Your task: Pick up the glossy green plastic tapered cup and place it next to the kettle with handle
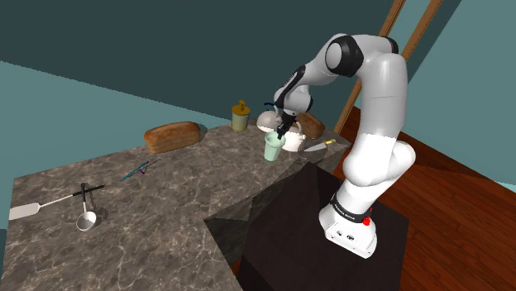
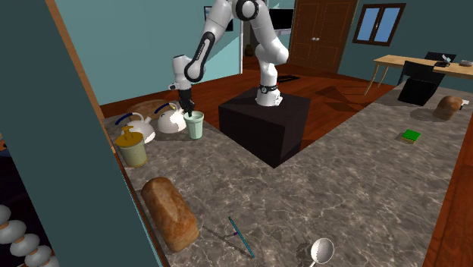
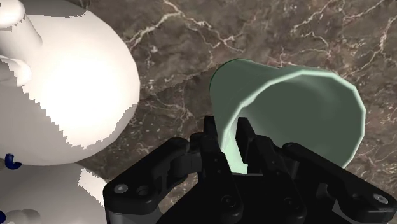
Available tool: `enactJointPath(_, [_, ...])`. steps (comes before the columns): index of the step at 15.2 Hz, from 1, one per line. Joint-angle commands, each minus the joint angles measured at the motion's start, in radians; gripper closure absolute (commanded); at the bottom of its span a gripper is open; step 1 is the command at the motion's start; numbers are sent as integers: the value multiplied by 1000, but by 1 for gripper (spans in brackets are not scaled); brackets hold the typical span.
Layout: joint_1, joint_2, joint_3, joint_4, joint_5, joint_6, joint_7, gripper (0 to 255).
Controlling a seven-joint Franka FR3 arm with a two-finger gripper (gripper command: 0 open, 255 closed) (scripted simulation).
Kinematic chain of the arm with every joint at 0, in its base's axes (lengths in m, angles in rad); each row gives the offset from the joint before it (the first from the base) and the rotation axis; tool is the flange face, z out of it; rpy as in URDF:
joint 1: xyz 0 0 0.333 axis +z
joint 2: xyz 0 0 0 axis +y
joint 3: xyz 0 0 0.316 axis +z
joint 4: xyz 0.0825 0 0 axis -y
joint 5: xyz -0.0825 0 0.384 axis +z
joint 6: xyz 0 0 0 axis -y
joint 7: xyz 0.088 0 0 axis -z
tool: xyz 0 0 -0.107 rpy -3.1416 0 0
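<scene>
The pale green tapered cup (image 1: 274, 147) (image 2: 195, 126) stands upright right beside a white kettle (image 1: 269, 121) (image 2: 171, 120) with a blue handle, at the counter's far end. My black gripper (image 1: 284, 132) (image 2: 187, 108) comes down onto the cup from above. In the wrist view the gripper (image 3: 234, 145) is shut on the cup's rim (image 3: 299, 108), one finger inside and one outside the wall. The round white kettle (image 3: 70, 83) lies close beside the cup. I cannot tell whether the cup's base touches the marble.
A second white kettle (image 2: 137, 126) and a yellowish lidded jar (image 2: 132, 148) (image 1: 240, 116) stand beyond the first. A bread loaf (image 1: 172, 135) (image 2: 170, 212), a teal pen (image 1: 136, 171), a knife (image 1: 318, 146), a strainer ladle (image 1: 86, 219) and a spatula (image 1: 33, 208) lie on the marble counter (image 1: 149, 240).
</scene>
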Motion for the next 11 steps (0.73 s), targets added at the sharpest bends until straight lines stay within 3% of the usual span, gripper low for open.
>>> enactJointPath(1, [0,0,0,0,0,1,0,255])
enactJointPath(3, [0,0,0,0,0,1,0,255])
enactJointPath(4, [0,0,0,0,1,1,-1,0])
enactJointPath(9, [0,0,0,0,0,1,0,0])
enactJointPath(11, [11,-59,-23,-10,-29,-47,20,0])
